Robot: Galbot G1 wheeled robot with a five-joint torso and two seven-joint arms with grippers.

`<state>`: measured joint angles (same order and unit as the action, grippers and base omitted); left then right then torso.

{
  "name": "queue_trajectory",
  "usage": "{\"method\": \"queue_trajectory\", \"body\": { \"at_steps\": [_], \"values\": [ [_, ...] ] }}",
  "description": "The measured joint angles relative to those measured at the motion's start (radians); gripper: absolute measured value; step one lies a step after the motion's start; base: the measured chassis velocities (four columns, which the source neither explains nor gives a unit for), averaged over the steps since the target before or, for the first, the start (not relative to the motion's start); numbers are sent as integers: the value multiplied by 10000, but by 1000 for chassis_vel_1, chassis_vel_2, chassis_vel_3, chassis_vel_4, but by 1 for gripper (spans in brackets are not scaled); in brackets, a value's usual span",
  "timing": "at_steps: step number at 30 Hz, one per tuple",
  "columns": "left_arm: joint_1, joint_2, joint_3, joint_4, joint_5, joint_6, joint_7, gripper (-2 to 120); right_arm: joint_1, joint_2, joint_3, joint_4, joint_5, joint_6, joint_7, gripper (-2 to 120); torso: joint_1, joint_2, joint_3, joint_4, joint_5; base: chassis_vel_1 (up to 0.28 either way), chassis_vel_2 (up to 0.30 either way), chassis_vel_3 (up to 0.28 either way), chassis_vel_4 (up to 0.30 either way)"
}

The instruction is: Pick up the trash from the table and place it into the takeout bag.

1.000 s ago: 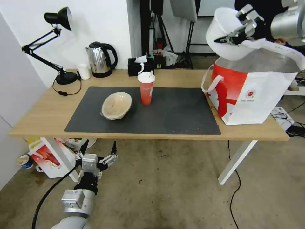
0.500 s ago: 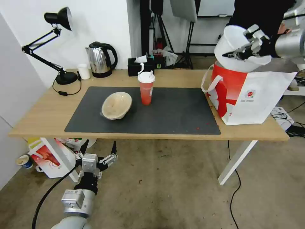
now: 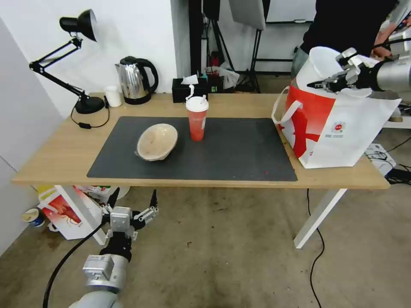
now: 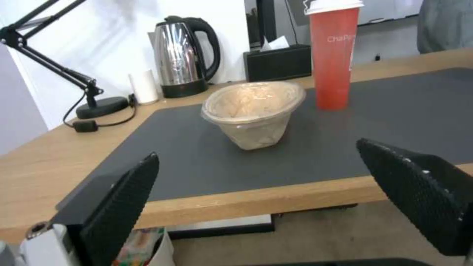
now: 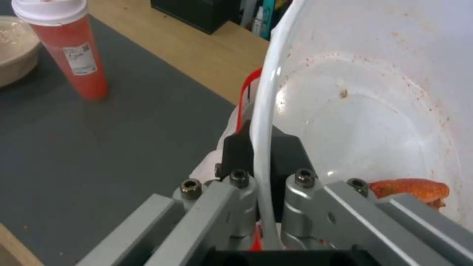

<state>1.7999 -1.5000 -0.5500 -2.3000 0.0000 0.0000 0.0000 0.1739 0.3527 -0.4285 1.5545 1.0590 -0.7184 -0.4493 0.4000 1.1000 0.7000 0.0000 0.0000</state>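
Observation:
My right gripper [image 3: 316, 84] is shut on the rim of the large white bowl [image 3: 317, 63], which is tilted and sunk partly into the mouth of the red-and-white takeout bag [image 3: 342, 128] at the table's right end. In the right wrist view the jaws pinch the bowl's rim [image 5: 261, 122], and a red food scrap [image 5: 409, 188] lies inside. On the dark mat [image 3: 239, 149] the red cup [image 3: 197, 117] stands upright with the tilted beige bowl [image 3: 157, 141] to its left. My left gripper [image 3: 132, 199] hangs open below the table's front edge [image 3: 60, 177].
Along the back of the table stand a desk lamp [image 3: 81, 55], a steel kettle [image 3: 135, 81], a small white cup [image 3: 113, 96] and a black tissue box [image 3: 189, 87]. A white-and-red box [image 3: 68, 211] sits on the floor under the table. A person [image 3: 346, 25] stands behind the bag.
My right gripper has brought the white bowl down and to the right, from above the bag into its mouth. The left arm, the cup and the beige bowl have not moved.

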Motion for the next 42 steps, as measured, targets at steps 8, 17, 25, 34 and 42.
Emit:
{"method": "queue_trajectory", "body": {
  "at_steps": [8, 17, 25, 34, 42],
  "values": [
    [0, 0, 0, 0, 0, 0, 0, 100, -224, -52, 284, 148, 34, 21, 65, 18, 0, 0, 0, 1, 0, 0, 0, 0, 0],
    [0, 0, 0, 0, 0, 0, 0, 100, -152, -50, 296, 221, 52, 4, 326, 52, 0, 0, 0, 0, 0, 0, 0, 0, 0],
    [0, 0, 0, 0, 0, 0, 0, 100, 9, -102, 196, 289, 52, -6, 483, 82, 0, 0, 0, 0, 0, 0, 0, 0, 0],
    [0, 0, 0, 0, 0, 0, 0, 100, -2, -184, 698, 797, 942, 98, 1120, 100, 0, 0, 0, 0, -2, 0, 0, 0, 0],
    [0, 0, 0, 0, 0, 0, 0, 100, -1389, -199, 2073, 2144, 3018, 2449, 3432, 100, 0, 0, 0, -2, 3, 0, 0, 0, 0]
  ]
}}
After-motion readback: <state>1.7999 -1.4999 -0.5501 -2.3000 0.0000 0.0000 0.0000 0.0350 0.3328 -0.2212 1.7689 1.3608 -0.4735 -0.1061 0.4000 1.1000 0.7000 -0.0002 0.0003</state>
